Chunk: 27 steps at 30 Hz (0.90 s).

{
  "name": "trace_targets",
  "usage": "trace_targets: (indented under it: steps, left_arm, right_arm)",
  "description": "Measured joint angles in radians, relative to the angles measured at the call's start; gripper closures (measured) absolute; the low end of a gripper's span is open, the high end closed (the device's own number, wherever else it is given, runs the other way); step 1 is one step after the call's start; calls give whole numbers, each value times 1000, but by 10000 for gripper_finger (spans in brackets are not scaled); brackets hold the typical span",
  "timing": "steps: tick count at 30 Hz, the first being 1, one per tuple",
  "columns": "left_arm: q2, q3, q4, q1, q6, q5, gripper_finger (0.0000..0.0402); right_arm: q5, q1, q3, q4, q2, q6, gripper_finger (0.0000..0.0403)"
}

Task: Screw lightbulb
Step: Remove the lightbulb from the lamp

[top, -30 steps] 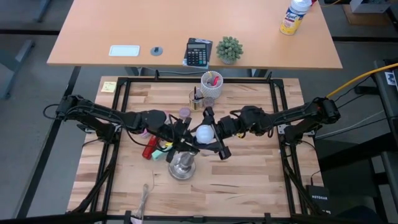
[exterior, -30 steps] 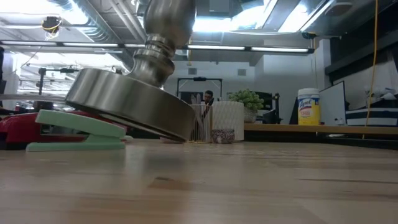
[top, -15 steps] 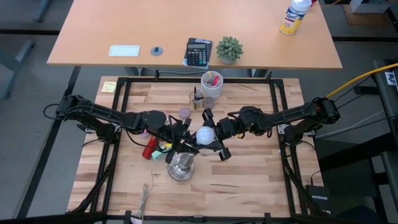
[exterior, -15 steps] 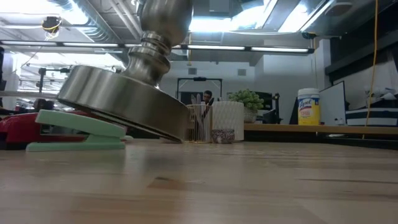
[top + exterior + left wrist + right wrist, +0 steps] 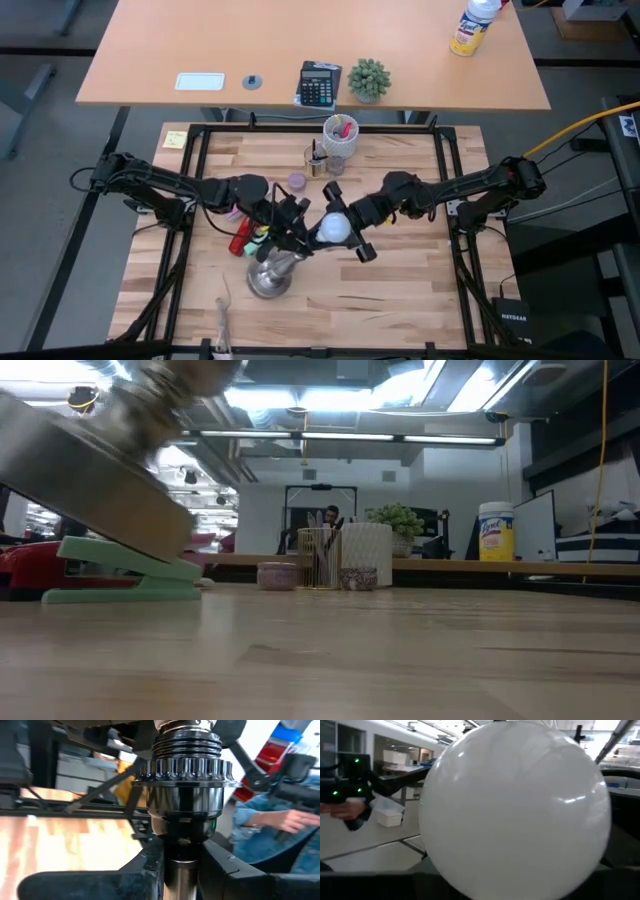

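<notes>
The right tool pinches the lightbulb by its frosted globe, above the middle of the wooden counter. The left tool is clamped on the stem of the metal socket stand, which is tipped, its round base lifted at one side.

The bulb looks light, smooth and fragile; a gentle hold around the widest part of the globe seems safest, since a hard squeeze could crack it. The stand looks heavy and slick.

A green stapler and a red object lie just beside the stand on the left arm's side. The counter towards the right arm and the near edge is open for moving.
</notes>
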Motion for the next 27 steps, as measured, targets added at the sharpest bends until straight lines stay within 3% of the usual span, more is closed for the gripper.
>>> trace_targets:
  steps: [9,13,18,27]
  left_arm:
    - [0,1,4,0,-120,131,336]
    - [0,1,2,1,-133,140,336]
    - [-2,1,-13,-1,-63,49,326]
    - [5,1,-15,-4,147,-231,332]
  right_arm:
    - [-29,0,-1,-10,2,-96,229]
    - [-30,0,-1,-12,2,-105,229]
    - [3,0,-1,-16,2,-82,229]
    - [112,0,-1,-15,-3,-9,229]
